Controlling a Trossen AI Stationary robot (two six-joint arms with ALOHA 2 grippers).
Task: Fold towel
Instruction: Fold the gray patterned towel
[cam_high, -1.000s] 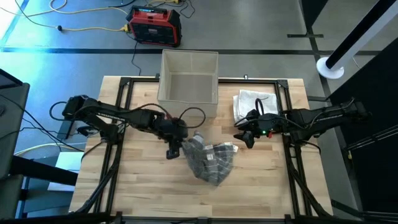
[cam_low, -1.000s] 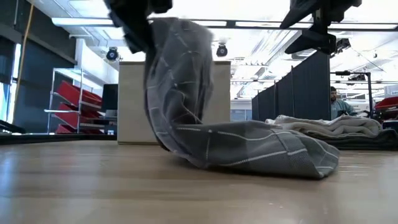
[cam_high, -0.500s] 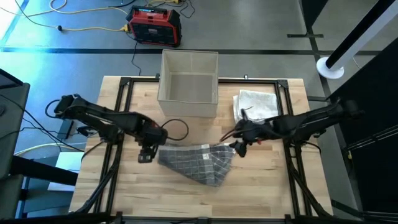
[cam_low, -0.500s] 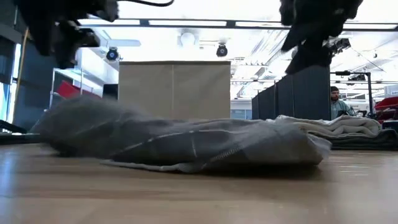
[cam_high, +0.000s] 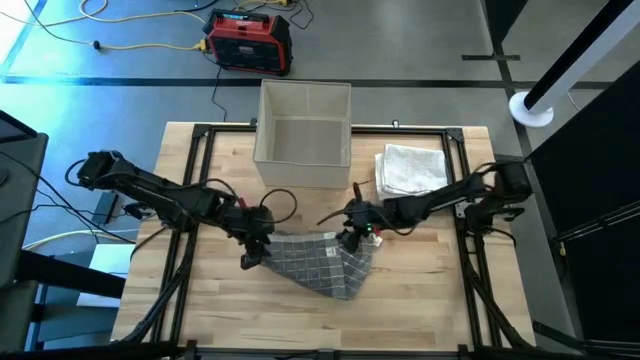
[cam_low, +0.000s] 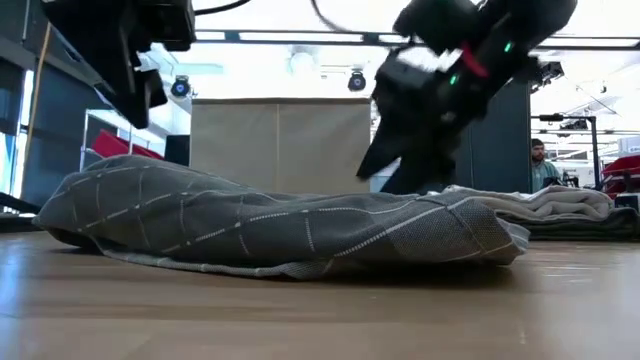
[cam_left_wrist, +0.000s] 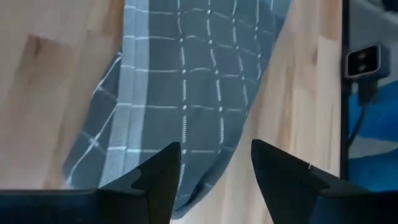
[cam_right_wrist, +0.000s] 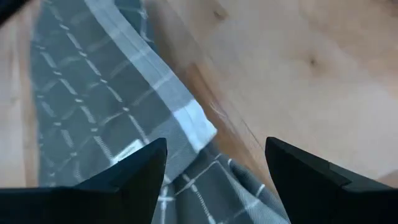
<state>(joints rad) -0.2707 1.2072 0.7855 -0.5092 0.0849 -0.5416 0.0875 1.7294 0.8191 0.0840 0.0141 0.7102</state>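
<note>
While gray towel (cam_high: 322, 264) lies crumpled | left pincer (cam_high: 250, 258) open | right pincer (cam_high: 351, 237) open

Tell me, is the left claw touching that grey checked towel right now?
Apart. In the left wrist view the left gripper is open, nothing between its fingers, with the grey towel lying beyond them on the table.

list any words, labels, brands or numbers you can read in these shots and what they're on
No text can be read in any view.
Red and black box on the floor beyond the table: any label is too small to read.
Grey checked towel, folded white towel and beige bin: no print showing.
</note>
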